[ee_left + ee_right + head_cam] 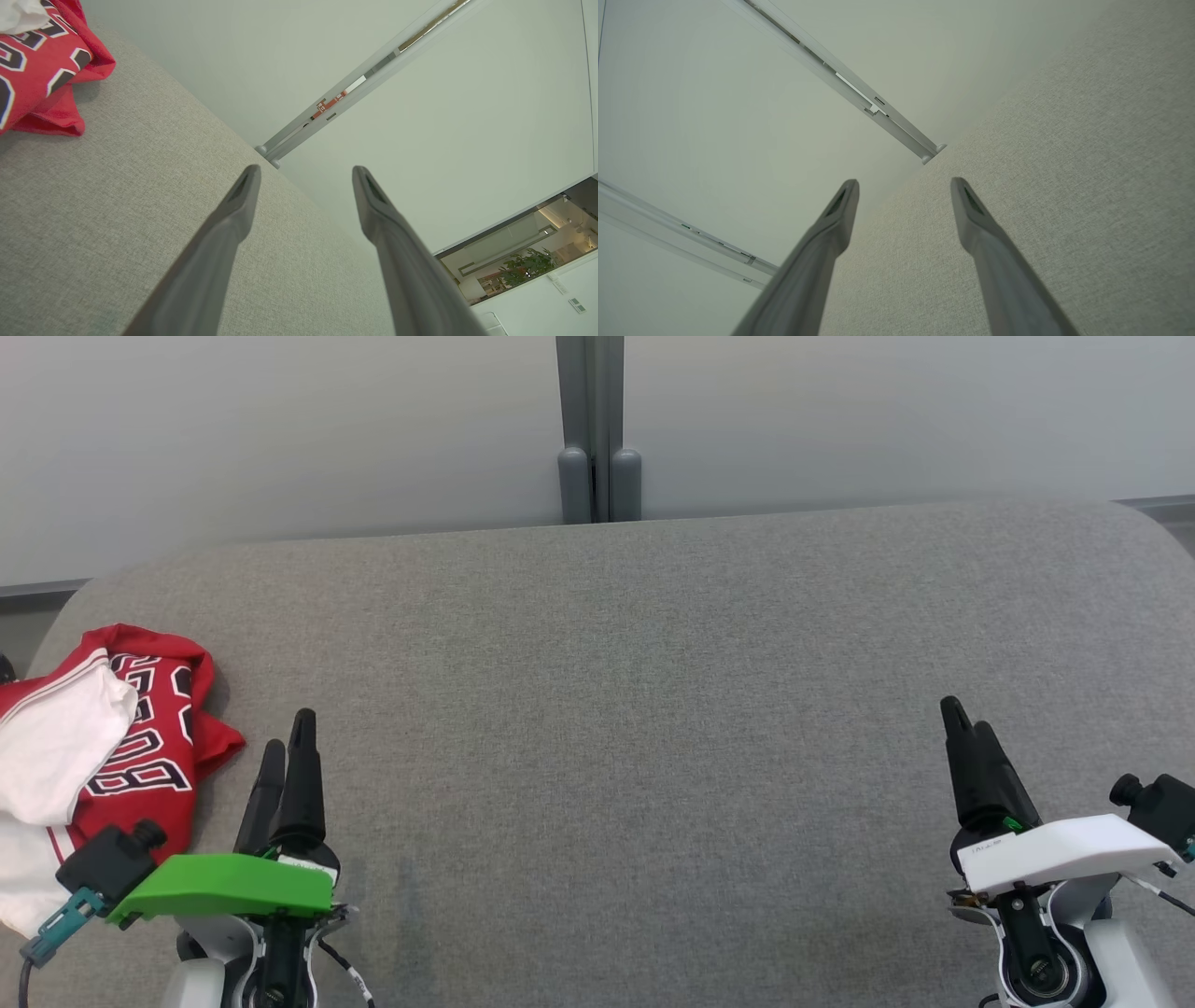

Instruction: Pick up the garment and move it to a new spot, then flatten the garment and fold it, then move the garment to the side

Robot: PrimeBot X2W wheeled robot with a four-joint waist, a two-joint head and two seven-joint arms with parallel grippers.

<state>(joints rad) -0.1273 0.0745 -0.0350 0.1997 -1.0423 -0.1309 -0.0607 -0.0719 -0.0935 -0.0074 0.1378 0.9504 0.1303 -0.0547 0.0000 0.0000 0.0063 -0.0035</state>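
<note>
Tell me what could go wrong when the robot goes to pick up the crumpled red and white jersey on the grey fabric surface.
1. The crumpled red and white jersey lies at the left rim of the grey fabric surface, partly cut off in the head view; a sideways tug might slide it off.
2. Its white and red layers overlap, so the open left gripper may pinch several layers at once, making flattening harder.
</note>
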